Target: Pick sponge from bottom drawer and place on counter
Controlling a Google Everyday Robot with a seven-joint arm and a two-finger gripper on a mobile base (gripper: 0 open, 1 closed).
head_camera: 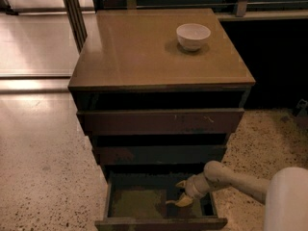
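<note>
The bottom drawer [137, 203] is pulled out, showing its olive-brown floor. My gripper [178, 193] reaches down into its right half from the right. Its two yellowish fingertips [181, 183] are spread apart, one toward the back and one toward the front. The drawer floor under and between them is dark. I cannot make out the sponge as a separate shape there. The counter [139, 47] is the glossy tan top of the cabinet, well above the gripper.
A white bowl [193, 35] stands at the counter's back right. The two wider drawers [159, 121] above are slightly open and overhang the bottom one. Speckled terrazzo floor [43, 167] lies to the left. My pale arm [240, 182] and body fill the lower right.
</note>
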